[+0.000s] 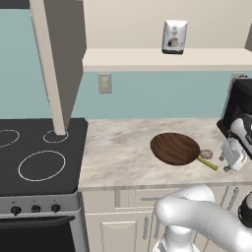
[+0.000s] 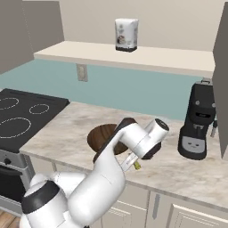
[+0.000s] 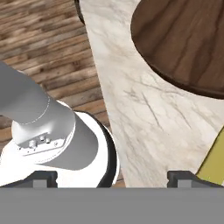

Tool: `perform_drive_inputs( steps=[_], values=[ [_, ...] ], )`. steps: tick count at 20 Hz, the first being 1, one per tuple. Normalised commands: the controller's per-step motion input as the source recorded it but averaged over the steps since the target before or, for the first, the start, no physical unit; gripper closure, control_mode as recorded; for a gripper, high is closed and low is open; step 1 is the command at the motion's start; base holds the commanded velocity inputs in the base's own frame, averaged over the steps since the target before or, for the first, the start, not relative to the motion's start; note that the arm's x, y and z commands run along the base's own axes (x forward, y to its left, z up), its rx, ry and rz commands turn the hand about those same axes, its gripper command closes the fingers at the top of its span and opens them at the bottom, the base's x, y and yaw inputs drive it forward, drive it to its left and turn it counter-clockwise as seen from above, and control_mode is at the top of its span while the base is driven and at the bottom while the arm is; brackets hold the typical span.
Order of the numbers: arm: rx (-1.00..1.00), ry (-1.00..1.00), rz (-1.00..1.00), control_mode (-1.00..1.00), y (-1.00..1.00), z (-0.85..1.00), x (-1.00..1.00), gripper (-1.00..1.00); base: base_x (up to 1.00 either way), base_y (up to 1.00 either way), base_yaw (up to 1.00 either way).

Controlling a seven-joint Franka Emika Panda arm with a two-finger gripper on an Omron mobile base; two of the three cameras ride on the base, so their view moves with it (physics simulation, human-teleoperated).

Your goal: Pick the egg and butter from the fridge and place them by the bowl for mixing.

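The dark brown wooden bowl (image 1: 175, 148) sits on the marble counter (image 1: 123, 147). Just right of its rim lies the pale egg (image 1: 206, 154). The thin yellow butter stick (image 1: 208, 163) rests on the counter next to the egg. My gripper (image 1: 229, 165) hovers low just right of both, open, with nothing between its fingers. In the hand view the bowl (image 3: 183, 39) is at the top right and the butter (image 3: 214, 162) runs beside the right fingertip (image 3: 183, 177). From the right base my arm hides part of the bowl (image 2: 100, 136). The fridge is out of view.
A black stovetop (image 1: 39, 157) adjoins the counter on the left. A black coffee machine (image 2: 198, 122) stands at the right, close to my hand. A white bag (image 1: 174, 35) is up on the wall shelf. The counter's front edge and wooden floor (image 3: 39, 39) lie below the gripper.
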Motion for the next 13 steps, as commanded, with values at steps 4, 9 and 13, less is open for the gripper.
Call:
perform_drive_inputs(
  steps=[4, 9, 13],
  values=[
    [-0.13, 0.0, -0.04, -1.0, 0.66, 0.15, -0.4, -1.0, 0.0, 0.0, 0.0],
    [-0.18, 0.04, -0.06, -1.0, 0.43, 0.1, -0.24, -1.0, 0.0, 0.0, 0.0],
    [-0.19, 0.14, -0.12, -1.0, 0.05, 0.16, 0.0, -1.0, 0.0, 0.0, 0.0]
  ],
)
